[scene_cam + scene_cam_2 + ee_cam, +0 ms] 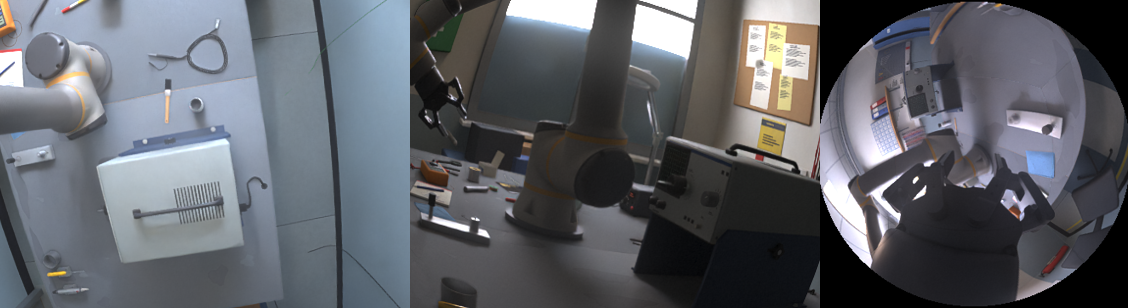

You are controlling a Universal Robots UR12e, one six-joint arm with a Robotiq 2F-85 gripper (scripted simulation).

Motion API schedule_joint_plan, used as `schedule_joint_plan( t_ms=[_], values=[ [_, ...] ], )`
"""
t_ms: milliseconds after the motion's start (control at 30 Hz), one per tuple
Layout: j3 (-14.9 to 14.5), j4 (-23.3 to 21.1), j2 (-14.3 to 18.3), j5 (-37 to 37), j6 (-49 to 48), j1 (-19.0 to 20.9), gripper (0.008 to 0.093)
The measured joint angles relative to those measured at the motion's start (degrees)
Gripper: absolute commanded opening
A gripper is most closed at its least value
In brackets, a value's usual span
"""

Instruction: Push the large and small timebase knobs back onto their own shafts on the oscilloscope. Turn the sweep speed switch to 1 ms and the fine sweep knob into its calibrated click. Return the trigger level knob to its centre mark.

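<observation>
My gripper [440, 105] [972, 168] hangs high above the left end of the bench, far from the oscilloscope, open and empty. The oscilloscope [170, 202] [733, 206] [926, 91] is a pale box with a carry handle, standing on the right part of the bench; its front panel carries a dark knob [677, 184] and a grey knob [709, 198]. Below the gripper a metal holder plate [451, 226] [1035, 120] [31, 155] carries a small light knob [474, 223] and a dark knob on a post [431, 201].
A small grey cup [458, 292] [51, 259] stands near the bench's front corner. The arm's base [567, 186] [65, 80] rises between the plate and the oscilloscope. A brush [167, 100], a metal ring [197, 104] and a coiled probe lead [207, 52] lie beside the oscilloscope.
</observation>
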Motion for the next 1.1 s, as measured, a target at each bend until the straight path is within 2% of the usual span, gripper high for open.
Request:
schedule_joint_plan(
  t_ms=[633, 1100],
  values=[
    [8.6, -23.9, -13.1, -3.3, -52.1, 1.9, 0.064],
    [13.2, -36.5, -20.1, -5.0, -79.7, 2.9, 0.064]
  ],
)
